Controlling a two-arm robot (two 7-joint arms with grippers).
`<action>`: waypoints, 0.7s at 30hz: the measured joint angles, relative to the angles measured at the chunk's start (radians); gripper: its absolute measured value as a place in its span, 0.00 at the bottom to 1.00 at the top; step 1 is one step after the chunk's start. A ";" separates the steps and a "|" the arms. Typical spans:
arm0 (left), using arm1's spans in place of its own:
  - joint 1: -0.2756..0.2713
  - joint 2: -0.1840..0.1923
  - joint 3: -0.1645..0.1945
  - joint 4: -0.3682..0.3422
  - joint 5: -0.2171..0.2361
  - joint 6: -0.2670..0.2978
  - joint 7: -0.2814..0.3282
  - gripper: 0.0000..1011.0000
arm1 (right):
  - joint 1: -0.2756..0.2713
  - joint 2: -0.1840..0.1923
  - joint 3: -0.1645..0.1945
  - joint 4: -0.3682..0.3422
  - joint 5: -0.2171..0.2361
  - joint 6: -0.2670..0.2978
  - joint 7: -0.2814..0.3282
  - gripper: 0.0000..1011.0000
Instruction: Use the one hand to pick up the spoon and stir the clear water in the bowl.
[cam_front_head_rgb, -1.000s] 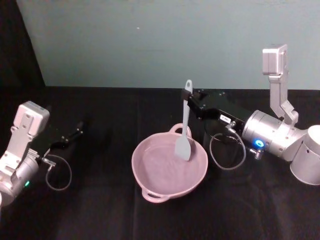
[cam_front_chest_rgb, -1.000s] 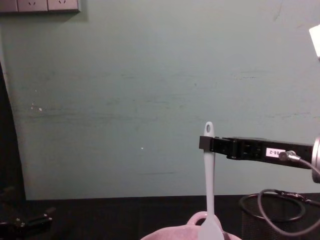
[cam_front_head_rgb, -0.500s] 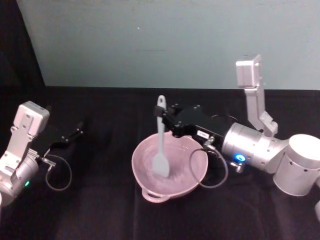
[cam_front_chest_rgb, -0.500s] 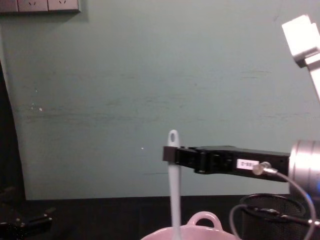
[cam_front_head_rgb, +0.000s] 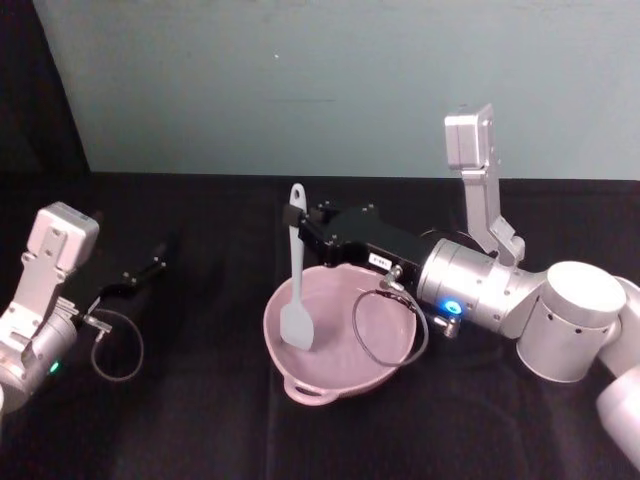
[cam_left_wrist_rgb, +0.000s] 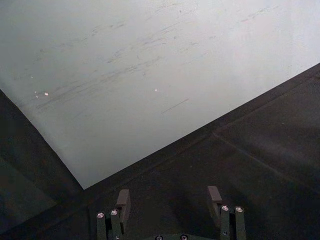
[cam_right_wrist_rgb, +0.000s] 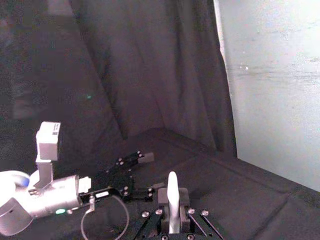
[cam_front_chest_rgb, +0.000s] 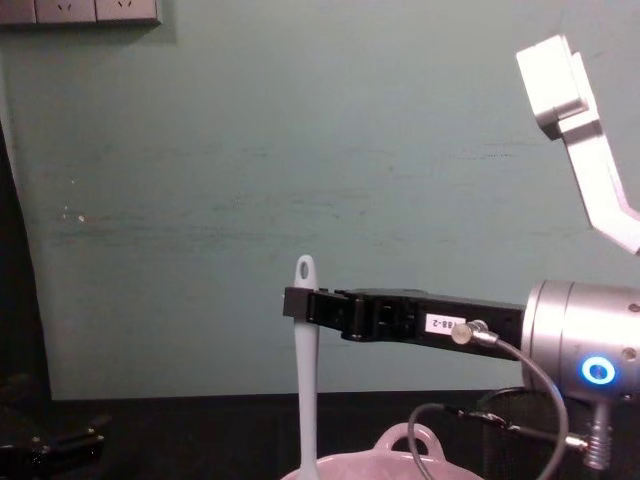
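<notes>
The pale pink bowl (cam_front_head_rgb: 385, 352) sits mid-table with a loop handle on its near rim and one on its far rim (cam_front_chest_rgb: 407, 437). The white spoon (cam_front_head_rgb: 295, 290) stands upright in it, blade down at the bowl's left side, handle hole on top (cam_front_chest_rgb: 304, 268). My right gripper (cam_front_head_rgb: 298, 217) reaches over the bowl from the right and is shut on the spoon's handle just below the hole; its own camera shows the handle (cam_right_wrist_rgb: 172, 199) pinched between the fingers. My left gripper (cam_front_head_rgb: 160, 263) rests open over the black table at far left, its fingers (cam_left_wrist_rgb: 123, 202) spread apart with nothing between them.
A black cloth covers the table (cam_front_head_rgb: 200, 420) and a teal wall stands behind it. A black wire-mesh cup (cam_front_chest_rgb: 500, 415) shows behind the right arm in the chest view. The right arm's grey cable (cam_front_head_rgb: 385, 335) loops over the bowl's right half.
The right gripper has carried the upright spoon leftward across the bowl, from its right side to its left side. The left arm has stayed still.
</notes>
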 joint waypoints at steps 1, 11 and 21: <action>0.000 0.000 0.000 0.000 0.000 0.000 0.000 0.99 | 0.003 -0.003 0.000 0.006 0.002 -0.002 0.000 0.11; 0.000 0.000 0.000 0.000 0.000 0.000 0.000 0.99 | 0.033 -0.008 0.030 0.079 0.002 -0.020 -0.013 0.11; 0.000 0.000 0.000 0.000 0.000 0.000 0.000 0.99 | 0.023 0.036 0.084 0.077 -0.012 -0.025 -0.044 0.11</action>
